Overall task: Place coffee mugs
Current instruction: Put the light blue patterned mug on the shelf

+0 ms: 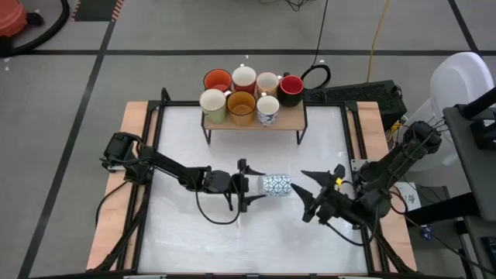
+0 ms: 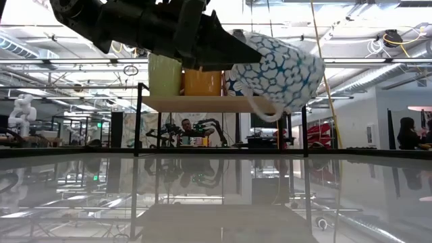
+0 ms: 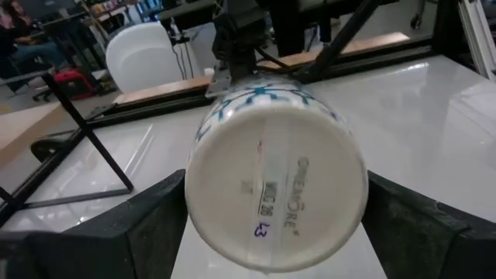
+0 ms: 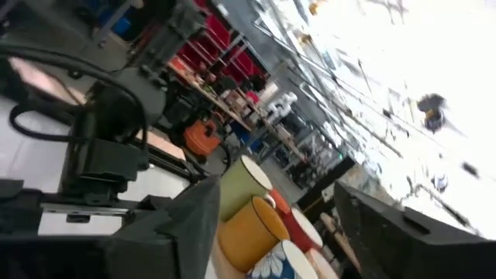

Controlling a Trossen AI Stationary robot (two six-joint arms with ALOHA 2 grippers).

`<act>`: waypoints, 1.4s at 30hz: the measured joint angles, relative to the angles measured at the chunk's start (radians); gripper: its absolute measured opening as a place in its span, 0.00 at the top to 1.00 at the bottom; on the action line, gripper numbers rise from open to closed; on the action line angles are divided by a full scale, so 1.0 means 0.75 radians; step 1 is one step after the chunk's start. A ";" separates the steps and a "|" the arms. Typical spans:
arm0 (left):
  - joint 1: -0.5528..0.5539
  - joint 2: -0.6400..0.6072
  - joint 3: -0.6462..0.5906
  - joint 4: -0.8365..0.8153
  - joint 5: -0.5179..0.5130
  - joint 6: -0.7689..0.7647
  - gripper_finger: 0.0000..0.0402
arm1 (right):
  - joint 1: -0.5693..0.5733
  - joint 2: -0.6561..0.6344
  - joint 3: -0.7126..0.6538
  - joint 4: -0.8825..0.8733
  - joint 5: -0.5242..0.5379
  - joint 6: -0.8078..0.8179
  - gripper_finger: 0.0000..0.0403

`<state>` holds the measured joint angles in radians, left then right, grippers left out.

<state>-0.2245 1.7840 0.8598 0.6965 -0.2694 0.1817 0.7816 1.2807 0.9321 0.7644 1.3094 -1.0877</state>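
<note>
My left gripper is at the table's middle, shut on a white mug with a blue pattern. In the low view that mug hangs in the air on its side. My right gripper is open, just right of the mug, its fingers pointing toward it and touching nothing. Seven other mugs stand on a small wooden shelf at the far side: orange, red with a white inside, cream and dark red behind; light green, amber-yellow and blue-patterned in front. My left gripper pinches the patterned mug between its two fingers, one on each side of the wall near the base. The fingers come level from the table's left. The mug is lifted clear and lies on its side, mouth toward the right, handle hanging down.
The shelf stands on black legs at the far middle of the white table. Wooden side rails run along the left and right edges. Cables and a black box lie beyond the far right corner. Bare table lies near and left of the grippers.
</note>
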 joint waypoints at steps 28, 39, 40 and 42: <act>-0.001 -0.004 0.002 -0.051 0.009 -0.005 0.81 | 0.052 0.003 -0.002 -0.191 0.139 0.239 0.37; -0.036 -0.244 0.002 -0.378 -0.133 -0.185 0.62 | 0.051 0.003 -0.103 -0.198 0.143 0.291 0.37; -0.038 -0.280 0.002 -0.445 -0.172 -0.210 0.56 | 0.049 0.003 -0.116 -0.198 0.142 0.288 0.37; -0.044 -0.326 0.002 -0.571 -0.236 -0.278 0.43 | 0.040 0.003 -0.136 -0.199 0.142 0.277 0.37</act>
<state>-0.2575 1.5392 0.8612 0.2683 -0.4462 -0.0268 0.8119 1.2831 0.8301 0.6155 1.4160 -0.8800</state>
